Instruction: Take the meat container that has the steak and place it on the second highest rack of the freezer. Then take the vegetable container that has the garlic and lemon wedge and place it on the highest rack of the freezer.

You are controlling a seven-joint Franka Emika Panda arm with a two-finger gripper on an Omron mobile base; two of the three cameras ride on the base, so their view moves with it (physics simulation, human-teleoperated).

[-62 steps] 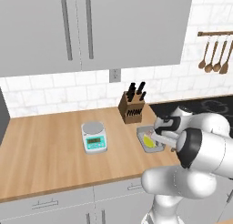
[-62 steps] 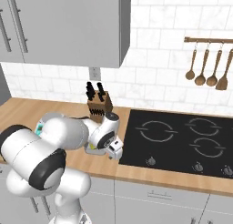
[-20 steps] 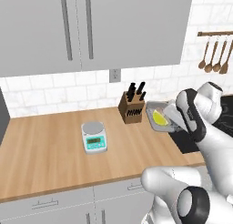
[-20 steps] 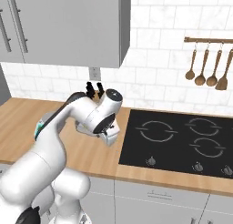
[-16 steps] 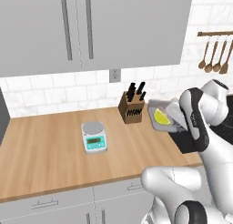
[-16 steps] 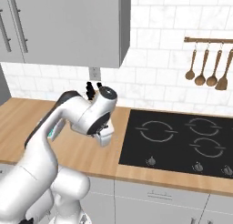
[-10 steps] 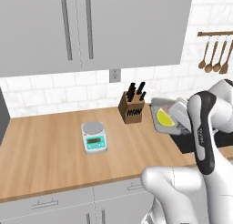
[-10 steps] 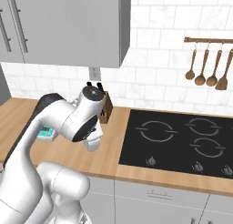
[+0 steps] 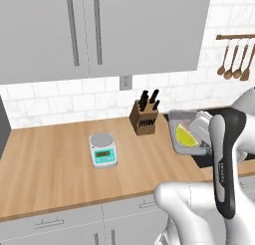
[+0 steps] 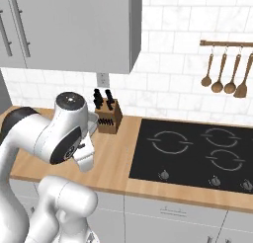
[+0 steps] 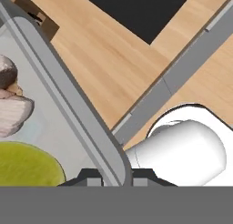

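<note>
Hand view tells most of the story here: the gripper point(image 11: 113, 175) is pinched shut on the rim of the vegetable container point(image 11: 59, 95), with the two dark tips sitting either side of that thin grey wall, so it's holding the whole tray by one edge. Inside you can see the lemon wedge point(image 11: 27, 166) near the gripped end and the garlic point(image 11: 13, 114) a bit further along. In the left base view the vegetable container point(image 9: 189, 134) is up off the counter point(image 9: 60, 164), to the right of the knife block point(image 9: 145, 118) and clearly tipped, so you look straight into it at the lemon wedge point(image 9: 185, 136). That tilt is what worries me. An edge grip on a shallow tray has no support on the far side, so I'd guess a fast swing lets it pivot in the jaws or slip out altogether, and the loose garlic and lemon can roll over the low wall. It's also close to the knife block, so a careless sweep that way could clip it. The freezer isn't visible from here, so there's presumably a fair carry ahead.
</note>
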